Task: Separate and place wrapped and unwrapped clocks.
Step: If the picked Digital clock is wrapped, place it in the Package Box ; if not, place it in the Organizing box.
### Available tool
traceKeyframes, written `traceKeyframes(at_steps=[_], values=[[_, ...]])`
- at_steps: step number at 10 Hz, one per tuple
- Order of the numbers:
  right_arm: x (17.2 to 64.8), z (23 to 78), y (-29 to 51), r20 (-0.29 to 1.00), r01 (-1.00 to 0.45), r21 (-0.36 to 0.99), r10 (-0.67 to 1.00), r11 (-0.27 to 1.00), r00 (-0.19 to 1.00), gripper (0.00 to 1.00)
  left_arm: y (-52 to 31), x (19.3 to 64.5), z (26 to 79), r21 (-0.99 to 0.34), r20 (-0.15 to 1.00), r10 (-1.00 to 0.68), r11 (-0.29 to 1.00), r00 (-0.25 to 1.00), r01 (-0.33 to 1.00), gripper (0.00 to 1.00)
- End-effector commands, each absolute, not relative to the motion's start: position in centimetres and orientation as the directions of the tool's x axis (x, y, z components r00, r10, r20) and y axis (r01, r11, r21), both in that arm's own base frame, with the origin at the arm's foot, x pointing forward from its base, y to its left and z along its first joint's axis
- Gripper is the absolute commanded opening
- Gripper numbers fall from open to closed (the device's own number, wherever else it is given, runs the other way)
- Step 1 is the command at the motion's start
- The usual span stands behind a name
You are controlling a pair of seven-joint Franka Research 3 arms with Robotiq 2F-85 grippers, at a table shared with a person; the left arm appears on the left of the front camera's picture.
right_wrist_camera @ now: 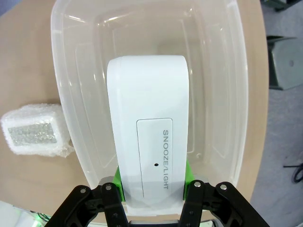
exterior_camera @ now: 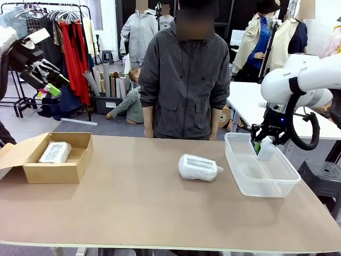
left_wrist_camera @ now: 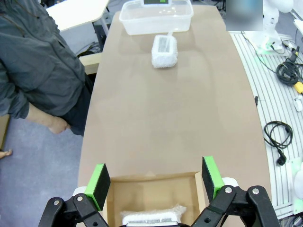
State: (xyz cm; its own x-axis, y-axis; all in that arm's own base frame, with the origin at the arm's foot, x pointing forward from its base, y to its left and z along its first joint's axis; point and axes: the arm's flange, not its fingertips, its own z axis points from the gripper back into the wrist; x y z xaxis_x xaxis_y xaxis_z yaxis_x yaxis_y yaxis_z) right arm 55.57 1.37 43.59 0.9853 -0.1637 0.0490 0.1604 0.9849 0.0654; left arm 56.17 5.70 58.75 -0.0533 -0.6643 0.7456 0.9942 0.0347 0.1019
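Smooth white rounded plastic clock [right_wrist_camera: 149,123]: plain white, grey lettering.
Crinkly clear-wrapped rectangular clock [exterior_camera: 198,167]: whitish wrap, grey speckled face.
Second clear-wrapped rectangular clock [exterior_camera: 55,152]: same.
Open cardboard box [exterior_camera: 50,173]: brown.
Rectangular plastic tub [exterior_camera: 237,160]: clear.
Flat table top [exterior_camera: 160,213]: tan.

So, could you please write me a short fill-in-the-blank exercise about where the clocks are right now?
1. The right arm's jaws are ____ on the white clock, over the clear tub.
2. The left arm's jaws stand ____ above the cardboard box.
3. One wrapped clock lies inside the ____.
4. The other wrapped clock lies on the table, between the box and the ____.
Missing words: shut; open; box; tub.
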Motion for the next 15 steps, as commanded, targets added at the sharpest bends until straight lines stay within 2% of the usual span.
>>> traceKeyframes(at_steps=[1, 15], values=[[55.6, 43.7, 1.4, 0.05, 0.16, 0.066, -0.164, 0.985, 0.985, 0.0, 5.7, 55.9, 58.8, 0.111, 0.746, -0.662, 0.023, -0.068, 0.994, 1.0], [59.7, 35.0, 1.5, -0.067, 0.154, -0.033, -0.156, 0.987, 0.985, 0.0, 5.7, 55.9, 58.8, 0.111, 0.746, -0.662, 0.023, -0.068, 0.994, 1.0]])
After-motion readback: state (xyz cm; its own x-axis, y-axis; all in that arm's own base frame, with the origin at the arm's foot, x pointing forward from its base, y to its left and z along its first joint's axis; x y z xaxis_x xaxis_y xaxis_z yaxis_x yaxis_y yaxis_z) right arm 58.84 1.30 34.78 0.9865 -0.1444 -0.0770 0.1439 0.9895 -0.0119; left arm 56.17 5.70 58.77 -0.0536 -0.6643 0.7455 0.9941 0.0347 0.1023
